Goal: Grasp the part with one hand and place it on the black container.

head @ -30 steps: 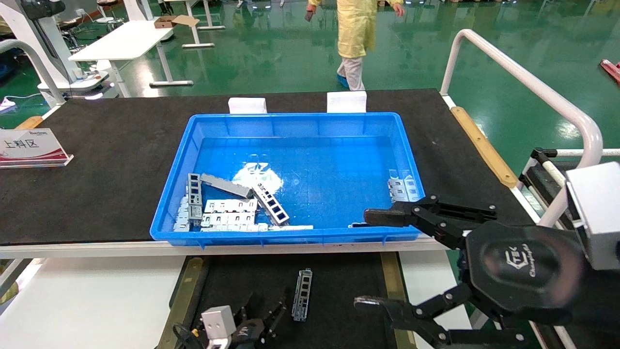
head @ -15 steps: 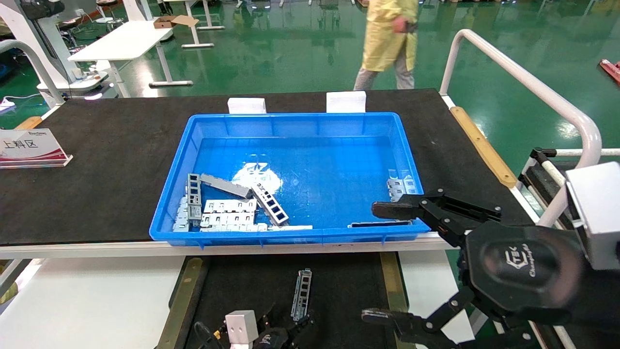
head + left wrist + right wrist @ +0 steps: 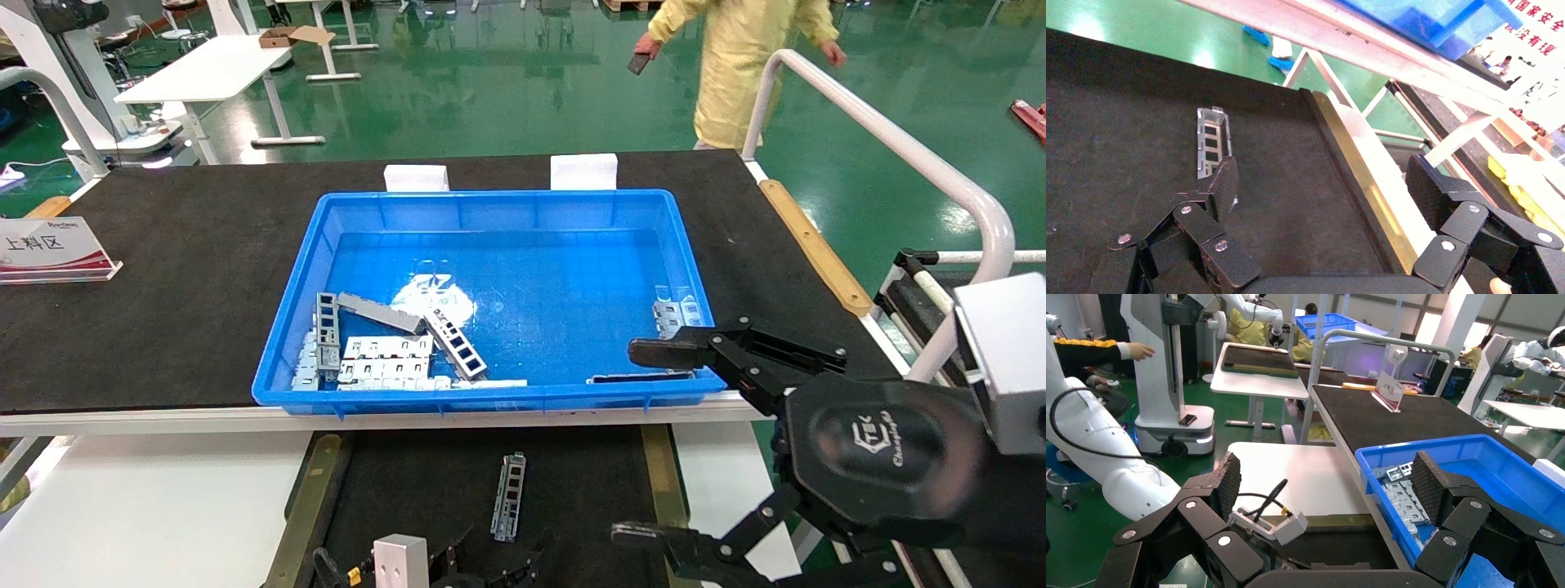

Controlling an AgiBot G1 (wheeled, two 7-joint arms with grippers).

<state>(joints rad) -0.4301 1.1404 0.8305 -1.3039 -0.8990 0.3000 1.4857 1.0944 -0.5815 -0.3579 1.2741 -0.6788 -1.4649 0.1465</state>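
Observation:
One part (image 3: 508,496), a narrow silver channel with rectangular cut-outs, lies flat on the black container (image 3: 409,482), a black panel with brass strips along its long sides. It also shows in the left wrist view (image 3: 1211,142) on the black container (image 3: 1291,165). My left gripper (image 3: 498,557) is open and empty at the bottom edge of the head view, just near of the part; in its own view (image 3: 1324,184) one finger (image 3: 1225,184) stands beside the part's near end. My right gripper (image 3: 625,443) is open and empty, held above the blue bin's near right corner.
The blue bin (image 3: 490,196) on the large black tabletop holds several metal pieces at its near left (image 3: 384,351) and a few at the right (image 3: 678,314). A sign (image 3: 49,245) stands far left. A white rail (image 3: 882,131) runs on the right. A person (image 3: 735,65) walks behind.
My left gripper has shifted right along the bottom edge, near the part. My right gripper moved slightly right, then held still. The person walked to the right.

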